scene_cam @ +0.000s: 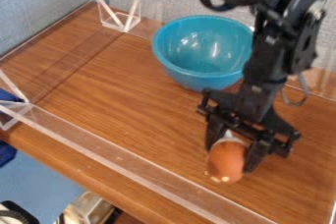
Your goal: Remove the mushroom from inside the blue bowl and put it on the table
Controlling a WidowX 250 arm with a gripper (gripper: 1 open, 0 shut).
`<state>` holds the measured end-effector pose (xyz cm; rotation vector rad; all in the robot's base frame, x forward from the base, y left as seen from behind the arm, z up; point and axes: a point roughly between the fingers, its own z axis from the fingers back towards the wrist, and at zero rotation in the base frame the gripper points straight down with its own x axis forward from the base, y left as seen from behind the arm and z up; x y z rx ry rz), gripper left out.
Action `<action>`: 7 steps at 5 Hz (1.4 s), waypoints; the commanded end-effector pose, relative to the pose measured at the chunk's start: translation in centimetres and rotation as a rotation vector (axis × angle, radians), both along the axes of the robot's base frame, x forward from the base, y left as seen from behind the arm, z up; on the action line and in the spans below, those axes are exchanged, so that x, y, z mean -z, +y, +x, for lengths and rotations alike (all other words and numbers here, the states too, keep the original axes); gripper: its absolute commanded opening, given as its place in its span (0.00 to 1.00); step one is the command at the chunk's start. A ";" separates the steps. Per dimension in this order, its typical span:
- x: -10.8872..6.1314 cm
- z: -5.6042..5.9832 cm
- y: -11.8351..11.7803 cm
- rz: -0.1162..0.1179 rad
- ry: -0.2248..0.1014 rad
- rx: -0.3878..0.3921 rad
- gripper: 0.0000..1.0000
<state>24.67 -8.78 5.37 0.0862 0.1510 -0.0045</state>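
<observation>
The mushroom (226, 163), orange-brown with a paler lower end, sits between the fingers of my black gripper (237, 155), which is shut on it and points straight down. It hangs low over the wood-grain table (112, 90), near the front right part; whether it touches the wood I cannot tell. The blue bowl (203, 47) stands behind and to the left of the gripper, upright, with nothing visible inside it.
Low clear acrylic rails edge the table: one along the front (125, 172), another on the left with triangular brackets at the back corner (125, 17). My black arm (282, 41) rises just right of the bowl.
</observation>
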 end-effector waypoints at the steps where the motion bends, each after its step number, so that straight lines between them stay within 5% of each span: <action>1: 0.6 0.4 0.3 -0.012 -0.020 -0.019 0.00; 4: 2.0 0.4 3.2 -0.019 -0.006 0.024 0.00; 7: 2.8 2.2 2.8 -0.030 0.003 -0.059 0.00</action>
